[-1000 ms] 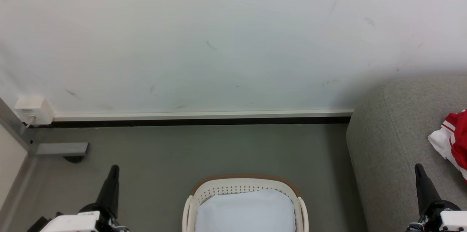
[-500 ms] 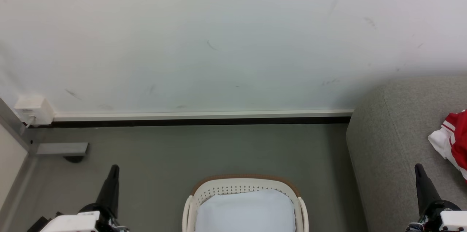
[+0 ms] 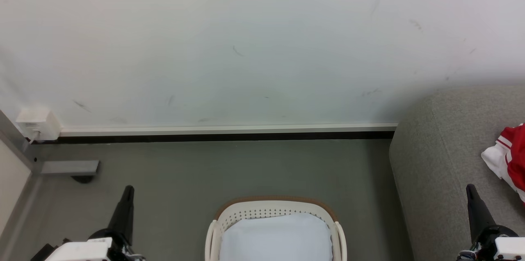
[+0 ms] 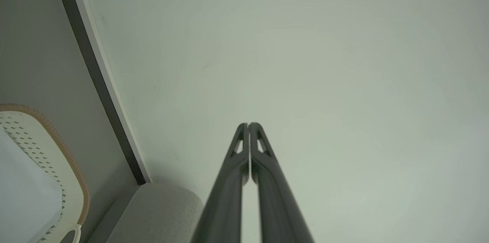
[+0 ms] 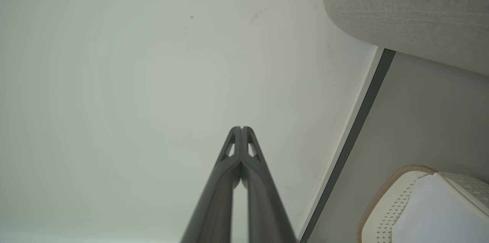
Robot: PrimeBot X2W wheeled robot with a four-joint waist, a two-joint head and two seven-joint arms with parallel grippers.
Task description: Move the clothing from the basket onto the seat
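Note:
The cream-white basket (image 3: 277,211) with a brown rim stands on the floor at the bottom centre of the head view, with a pale bluish-white pad (image 3: 275,238) inside it. Red-and-white clothing (image 3: 510,160) lies on the grey seat (image 3: 443,158) at the right edge. My left gripper (image 3: 128,189) is shut and empty at the lower left, apart from the basket. My right gripper (image 3: 470,187) is shut and empty at the lower right, in front of the seat. Both wrist views show the fingertips pressed together, left (image 4: 248,124) and right (image 5: 241,128), with the basket (image 4: 57,151) (image 5: 386,193) and seat (image 5: 405,10) at their edges.
A white wall (image 3: 246,47) with a dark baseboard (image 3: 213,137) runs behind the grey floor (image 3: 229,170). A white socket box (image 3: 37,123) and a grey bracket (image 3: 69,167) sit at the far left by a panel edge.

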